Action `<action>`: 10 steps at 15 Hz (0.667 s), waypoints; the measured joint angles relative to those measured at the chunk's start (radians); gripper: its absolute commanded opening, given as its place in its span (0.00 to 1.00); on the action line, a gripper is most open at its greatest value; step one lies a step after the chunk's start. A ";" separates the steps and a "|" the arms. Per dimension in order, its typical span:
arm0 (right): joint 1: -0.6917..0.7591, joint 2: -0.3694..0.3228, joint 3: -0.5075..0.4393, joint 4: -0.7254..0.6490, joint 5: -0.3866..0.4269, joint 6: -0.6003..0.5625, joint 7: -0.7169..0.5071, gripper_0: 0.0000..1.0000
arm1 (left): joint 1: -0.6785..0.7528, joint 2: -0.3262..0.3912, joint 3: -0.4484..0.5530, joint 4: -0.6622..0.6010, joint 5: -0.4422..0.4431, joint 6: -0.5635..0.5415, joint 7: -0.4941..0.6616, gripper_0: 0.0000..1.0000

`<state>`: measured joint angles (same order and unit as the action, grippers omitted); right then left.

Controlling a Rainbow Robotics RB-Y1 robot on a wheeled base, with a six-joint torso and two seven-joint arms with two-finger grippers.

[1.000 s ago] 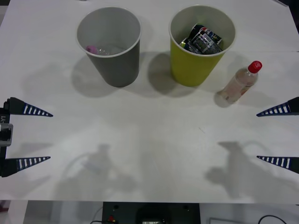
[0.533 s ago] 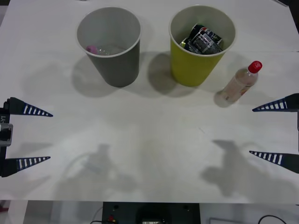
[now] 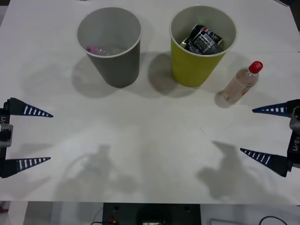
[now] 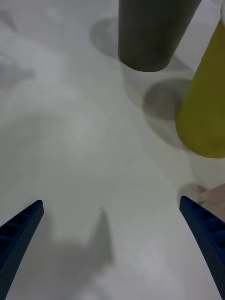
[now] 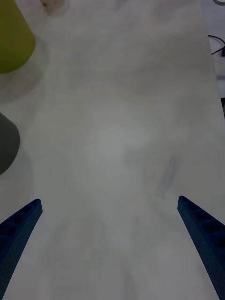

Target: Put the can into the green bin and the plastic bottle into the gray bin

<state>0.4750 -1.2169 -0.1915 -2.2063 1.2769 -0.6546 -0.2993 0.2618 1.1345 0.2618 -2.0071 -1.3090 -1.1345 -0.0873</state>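
Standing on desk (image 3: 150,140) beside green bin (image 3: 199,65): plastic bottle (image 3: 239,84), light, smooth, likely slippery; best gripped mid-body. Right gripper (image 3: 264,132) near it, fingers apart. Left gripper (image 3: 33,137) parked, fingers apart.

no legible txt, can (image 3: 205,40) print too blurry

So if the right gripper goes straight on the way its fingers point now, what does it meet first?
Probably nothing on the table: the open right gripper points across the bare white table, passing in front of the plastic bottle and the green bin. Depth is hard to judge.
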 measured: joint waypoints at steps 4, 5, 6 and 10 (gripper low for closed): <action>0.016 -0.105 0.173 -0.017 -0.012 0.306 -0.032 1.00 | 0.000 0.000 0.000 0.000 0.000 0.000 0.000 1.00; 0.016 -0.137 0.219 -0.019 -0.034 0.385 -0.036 1.00 | 0.000 0.000 0.000 0.000 0.000 0.000 0.000 1.00; 0.016 -0.163 0.259 -0.023 -0.060 0.451 -0.038 1.00 | 0.000 0.000 0.000 0.000 0.000 0.000 0.000 1.00; -0.034 -0.242 0.454 -0.053 -0.139 0.715 -0.051 1.00 | 0.000 0.000 0.000 0.000 0.000 0.000 0.000 1.00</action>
<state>0.4408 -1.4591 0.2625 -2.2590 1.1375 0.0606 -0.3506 0.2618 1.1345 0.2618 -2.0071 -1.3090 -1.1345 -0.0873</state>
